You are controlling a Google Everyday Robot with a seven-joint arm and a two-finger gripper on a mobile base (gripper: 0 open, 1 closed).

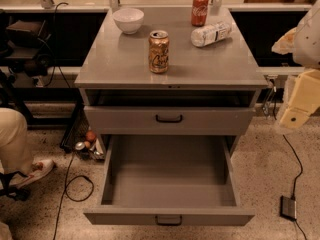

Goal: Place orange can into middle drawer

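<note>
Nearest is one pulled-out drawer (169,184), open toward the viewer, its grey inside bare; whether it is the middle one cannot be told. Behind and above it sits one shut drawer (125,120) with a dark handle, and above that a dark slot runs under the top. That makes two drawer fronts in view on the one grey cabinet (115,64).

One gripper (299,104) shows as cream blocks at the right edge, level with the shut drawer and just off the cabinet's right side. It is open. Nothing is seen held in it, and it is well apart from the can.

On the cabinet top stand two cans. The orange can (159,51) is the nearer one, near the front edge of the top and slightly left of centre, standing free with nothing touching it. It is upright: its long axis is vertical, the silver top faces up, and the pale lettering faces the viewer.

Farther back and to the right, one clear bottle (210,34) lies on its side, its length running roughly left to right. Just behind it the red can (199,9) stands upright. One white bowl (128,20) sits at the back left.
</note>
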